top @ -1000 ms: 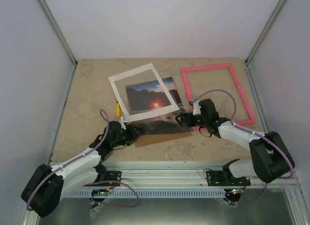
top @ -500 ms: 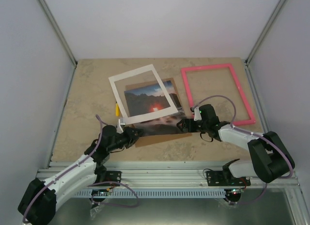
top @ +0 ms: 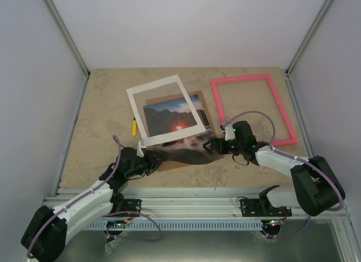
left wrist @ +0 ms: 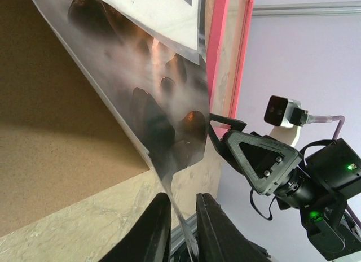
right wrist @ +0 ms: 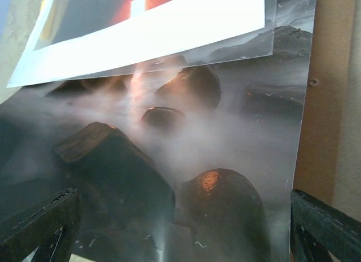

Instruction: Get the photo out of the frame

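Take 12 o'clock as pointing away from the arm bases. The backing board [top: 194,96] lies near the middle of your table [top: 101,104]. The photo [top: 186,143] lies on it, its 6 o'clock edge raised off the board. The mat border [top: 152,83] rests on the photo, shifted toward 11 o'clock and overhanging it there. The frame [top: 240,78] lies flat just at the board's 3 o'clock. A small pen-like object [top: 134,127] lies just beside the mat, at its 8 o'clock.
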